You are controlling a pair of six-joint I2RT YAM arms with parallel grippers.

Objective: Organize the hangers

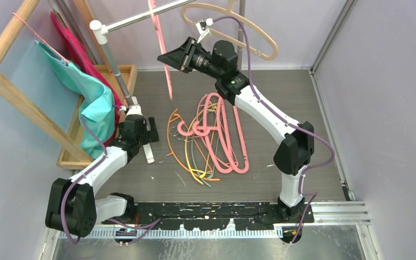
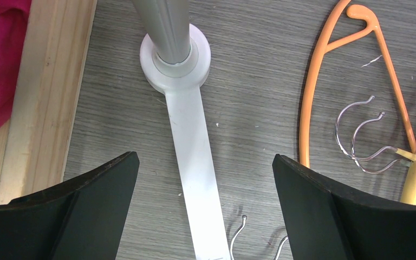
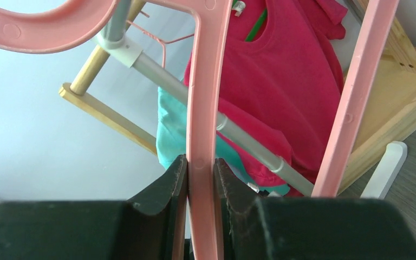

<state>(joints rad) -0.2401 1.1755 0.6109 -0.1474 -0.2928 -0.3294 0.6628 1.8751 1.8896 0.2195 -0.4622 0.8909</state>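
Hangers (image 1: pixel 203 129) mostly lie tangled on the table (image 1: pixel 281 92), but the right gripper (image 3: pixel 201 173) pinches one thick pink hanger (image 3: pixel 202 108) by its arm, up beside the silver rail (image 1: pixel 141 19). I can't tell if its hook is over the rail; let go short, it would drop. So narrow a pinch might also let it swivel. The left gripper (image 2: pixel 206 158) hangs open and empty over the rail's white foot (image 2: pixel 195 162).

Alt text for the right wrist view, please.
The right gripper is clamped on one bar of a thick pink hanger, whose hook curves across the top left. Behind it, a silver rail runs diagonally past a magenta shirt, teal cloth and a wooden rack.
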